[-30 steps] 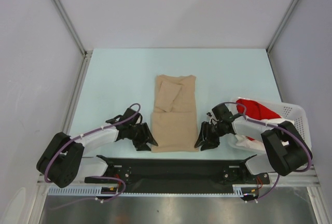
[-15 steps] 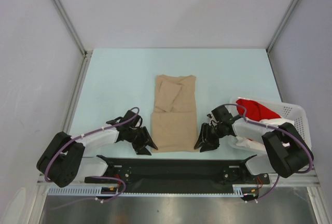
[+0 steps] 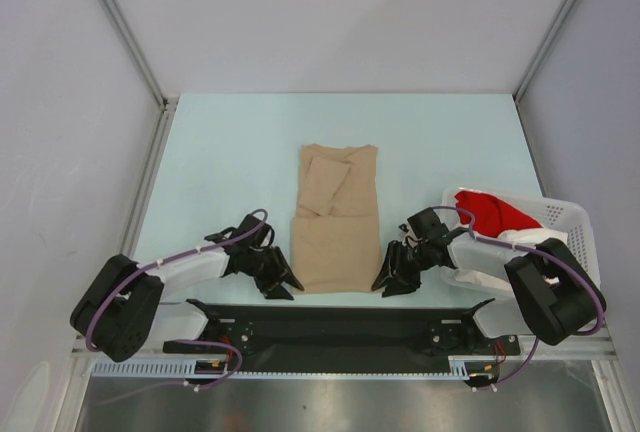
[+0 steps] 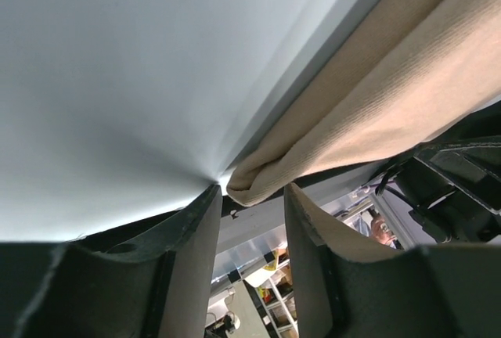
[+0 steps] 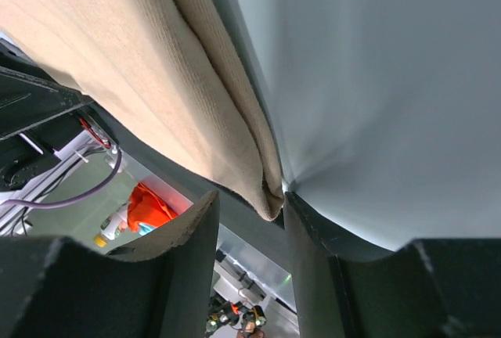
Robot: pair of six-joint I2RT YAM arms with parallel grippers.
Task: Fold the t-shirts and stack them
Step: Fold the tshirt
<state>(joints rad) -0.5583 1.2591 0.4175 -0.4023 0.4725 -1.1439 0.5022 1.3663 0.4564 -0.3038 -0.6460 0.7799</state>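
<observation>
Top external view: the beige shirt point(image 3: 337, 222) lies flat on the table point(image 3: 230, 152) as a narrow folded strip. Its long axis runs straight away from my arm bases, with the short near hem facing me.

- My left gripper point(image 3: 283, 287) sits at the shirt's near-left corner. My right gripper point(image 3: 388, 282) sits at its near-right corner. Each arm is about as close to its own corner as the other, so neither one leads.
- Left wrist view: my left fingers point(image 4: 188, 236) are parted by a narrow gap. The shirt's folded corner pokes in right at the mouth of that gap, and the cloth runs off up and to the right. Nothing is pinched yet.
- Right wrist view: mirror picture. My right fingers point(image 5: 309, 232) are parted just as narrowly. The corner hangs at the gap, close against one finger, and the cloth runs off up and to the left. No grip here either.
- The red shirt point(image 3: 495, 214) is well off to the right of the beige shirt, in the basket point(image 3: 575, 227), with white cloth beside it.

Judgement: both corners are lined up with the gaps, so what comes next is probably a pinch at both corners together. The near hem would then travel along the long axis toward the far end. An even fold needs both hands to grip at matching depth.
</observation>
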